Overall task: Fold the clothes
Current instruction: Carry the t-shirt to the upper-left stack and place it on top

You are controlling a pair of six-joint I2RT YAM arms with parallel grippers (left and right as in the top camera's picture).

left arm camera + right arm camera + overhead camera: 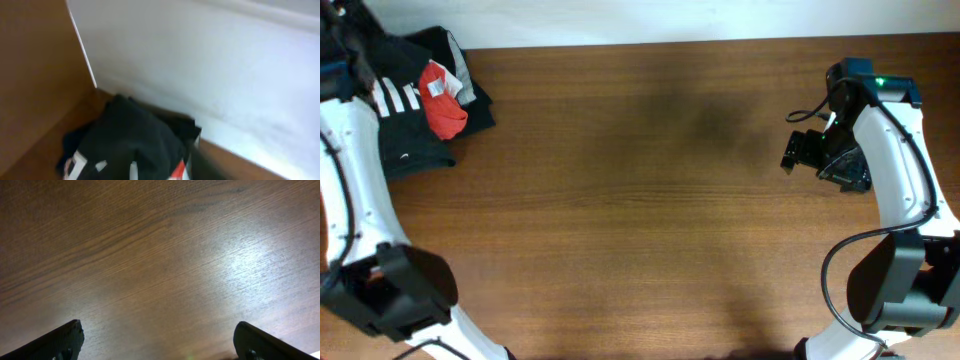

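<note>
The dark charcoal T-shirt (408,135) lies crumpled at the table's far left corner, with white lettering showing. In the left wrist view it fills the bottom of the blurred frame (135,145). My left gripper (345,50) is over the far left edge of the pile. Its fingers do not show in its own view, so I cannot tell whether it is open or shut. My right gripper (790,152) hovers at the far right, well away from the shirt. It is open and empty above bare wood (157,330).
A red T-shirt (445,112) with a white label lies on top of the dark shirt, with a grey piece (470,85) beside it. The red also shows in the left wrist view (177,172). The wooden table (640,210) has a white wall (225,60) behind its far edge.
</note>
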